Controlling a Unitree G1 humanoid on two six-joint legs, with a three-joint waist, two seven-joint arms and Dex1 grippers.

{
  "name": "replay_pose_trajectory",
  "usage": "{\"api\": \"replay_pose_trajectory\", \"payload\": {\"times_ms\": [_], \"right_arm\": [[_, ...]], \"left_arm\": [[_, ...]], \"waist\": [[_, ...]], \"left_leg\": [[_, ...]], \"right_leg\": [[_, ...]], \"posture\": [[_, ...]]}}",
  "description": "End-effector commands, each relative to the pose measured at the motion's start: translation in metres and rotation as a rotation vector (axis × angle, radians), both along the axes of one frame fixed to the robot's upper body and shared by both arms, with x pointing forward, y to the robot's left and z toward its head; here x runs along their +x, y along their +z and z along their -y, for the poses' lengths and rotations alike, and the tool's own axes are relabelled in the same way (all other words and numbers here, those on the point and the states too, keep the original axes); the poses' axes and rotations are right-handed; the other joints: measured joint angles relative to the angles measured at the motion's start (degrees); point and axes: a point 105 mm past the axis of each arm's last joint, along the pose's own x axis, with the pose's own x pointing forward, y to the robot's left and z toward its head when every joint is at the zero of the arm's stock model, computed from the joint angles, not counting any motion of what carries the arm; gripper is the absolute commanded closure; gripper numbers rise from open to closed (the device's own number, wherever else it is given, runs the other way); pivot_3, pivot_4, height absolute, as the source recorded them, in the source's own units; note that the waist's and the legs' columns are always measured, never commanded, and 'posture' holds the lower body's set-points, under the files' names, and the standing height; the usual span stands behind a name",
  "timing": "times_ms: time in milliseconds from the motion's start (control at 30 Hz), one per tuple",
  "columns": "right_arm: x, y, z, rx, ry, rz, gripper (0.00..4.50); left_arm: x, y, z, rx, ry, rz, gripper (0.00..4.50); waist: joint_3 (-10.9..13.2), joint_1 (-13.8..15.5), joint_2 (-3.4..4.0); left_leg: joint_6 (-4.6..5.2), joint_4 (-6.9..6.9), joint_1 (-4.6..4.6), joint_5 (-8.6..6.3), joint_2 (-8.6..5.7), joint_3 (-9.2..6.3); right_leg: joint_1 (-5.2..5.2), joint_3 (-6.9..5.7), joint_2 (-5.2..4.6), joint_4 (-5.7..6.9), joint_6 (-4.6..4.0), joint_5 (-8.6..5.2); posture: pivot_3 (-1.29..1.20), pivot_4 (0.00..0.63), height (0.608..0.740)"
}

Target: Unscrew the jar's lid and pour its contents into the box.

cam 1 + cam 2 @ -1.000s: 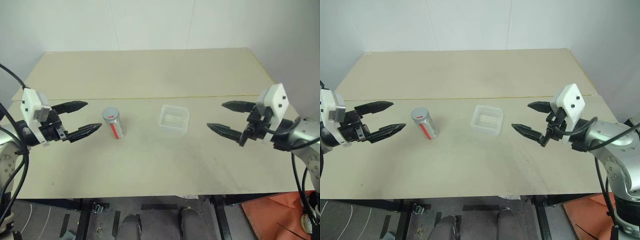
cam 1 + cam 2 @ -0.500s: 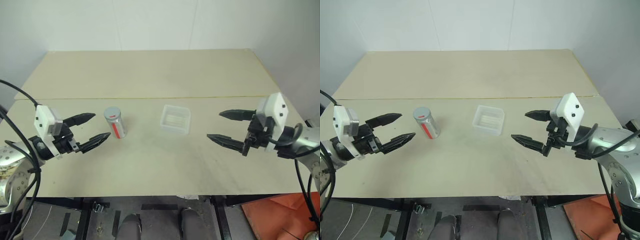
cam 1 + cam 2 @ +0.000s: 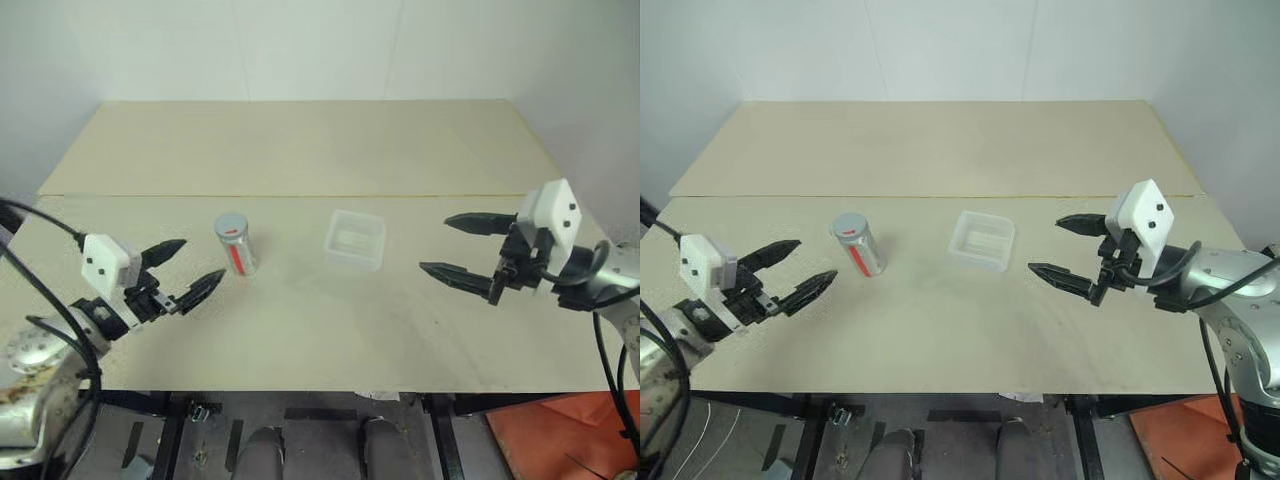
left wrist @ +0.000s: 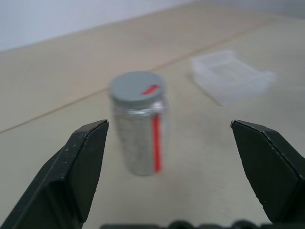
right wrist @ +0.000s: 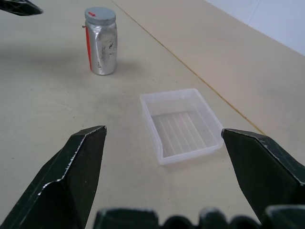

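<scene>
Jar: I see the jar (image 3: 236,249) standing upright on the table (image 3: 300,150), long axis vertical, the lid (image 3: 230,223) on and a red stripe running down its side.

Box: the box (image 3: 355,240) lies flat on the table just beside the jar, on the side of my right arm, mouth up; nothing shows in it.

Left gripper: my left gripper (image 3: 188,272) hangs with its fingers spread wide and nothing between them, on the jar's far side from the box and a little nearer me, tips aimed at the jar but apart from it.

Right gripper: my right gripper (image 3: 458,246) is likewise spread and empty, well apart from the jar, with the box between the two.

Nearer arm: the left, I judge, by a clear margin.

Coming move: I reckon a short level reach carries the left fingers either side of the jar's upright body, leaving the lid free for the right gripper.
</scene>
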Motion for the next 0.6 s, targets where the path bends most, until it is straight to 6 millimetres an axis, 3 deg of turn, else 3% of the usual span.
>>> {"api": "replay_pose_trajectory", "payload": {"times_ms": [33, 200, 600], "right_arm": [[-0.006, 0.013, -0.002, -0.008, 0.023, 0.057, 0.00], [-0.008, 0.015, -0.005, -0.009, 0.036, 0.059, 0.00], [-0.017, 0.018, -0.007, -0.023, 0.066, 0.052, 0.00]], "left_arm": [[-0.004, -0.001, 0.012, 0.018, 0.057, 0.066, 0.03], [0.010, -0.016, 0.029, -0.013, 0.135, 0.078, 0.03], [0.042, -0.026, 0.047, -0.089, 0.313, 0.148, 0.03]], "waist": [[0.00, 0.02, -0.01], [-0.01, 0.34, 0.00], [-0.03, 0.66, -0.02]], "left_leg": [[0.00, 0.00, -0.01, 0.00, 0.00, 0.00], [0.00, 0.01, 0.15, 0.00, -0.01, 0.00], [0.01, 0.01, 0.26, 0.00, -0.01, -0.01]], "right_leg": [[0.00, 0.00, 0.00, -0.01, 0.00, 0.00], [0.18, -0.01, 0.00, 0.01, -0.01, 0.01], [0.37, -0.03, 0.00, -0.11, 0.03, 0.03]], "posture": [[0.00, 0.150, 0.740], [0.00, 0.150, 0.740], [0.00, 0.150, 0.740]]}}
